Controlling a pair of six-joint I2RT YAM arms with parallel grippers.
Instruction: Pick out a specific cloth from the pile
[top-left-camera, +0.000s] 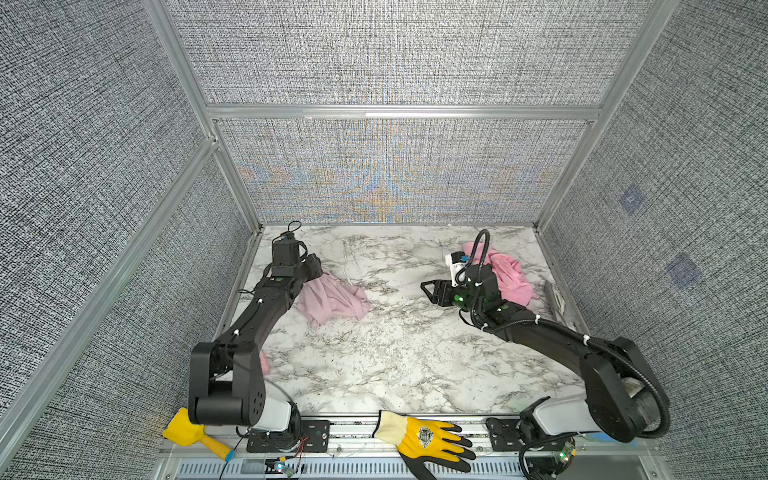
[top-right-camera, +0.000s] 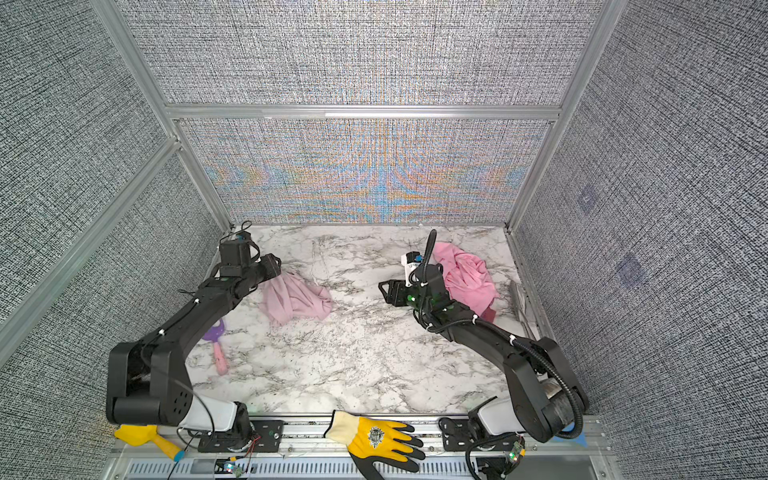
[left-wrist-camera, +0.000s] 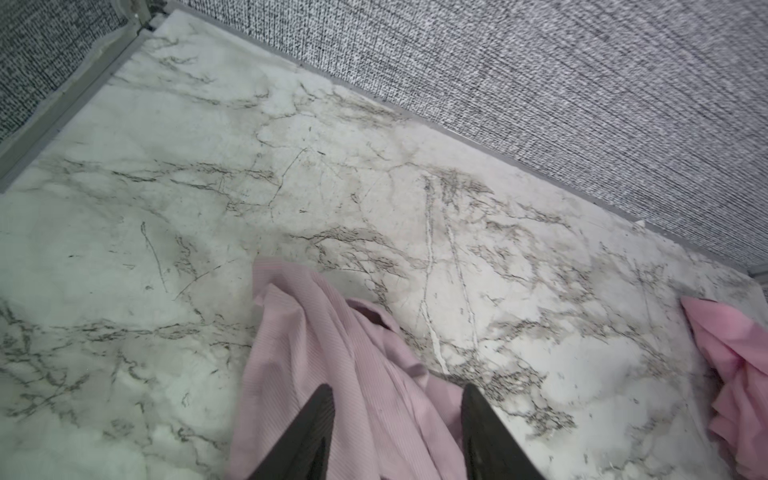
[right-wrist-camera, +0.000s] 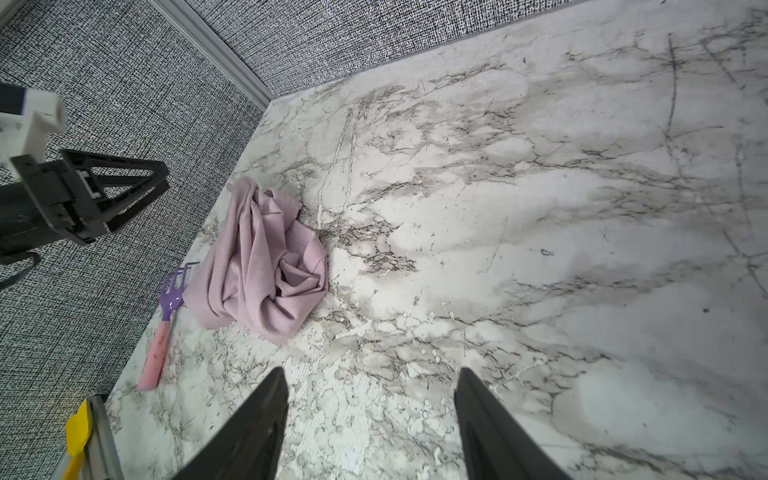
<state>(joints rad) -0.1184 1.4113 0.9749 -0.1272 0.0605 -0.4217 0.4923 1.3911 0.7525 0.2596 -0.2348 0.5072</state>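
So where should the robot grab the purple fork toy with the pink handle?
Probably the pink handle of the toy fork, from straight above: it lies flat on the table, the long bare part, while its purple head sits against the pale cloth.

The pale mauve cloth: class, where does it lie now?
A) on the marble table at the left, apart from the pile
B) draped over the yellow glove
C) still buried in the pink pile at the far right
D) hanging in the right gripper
A: the pale mauve cloth lies crumpled on the marble table under the open left gripper, well apart from the pile at the far right.
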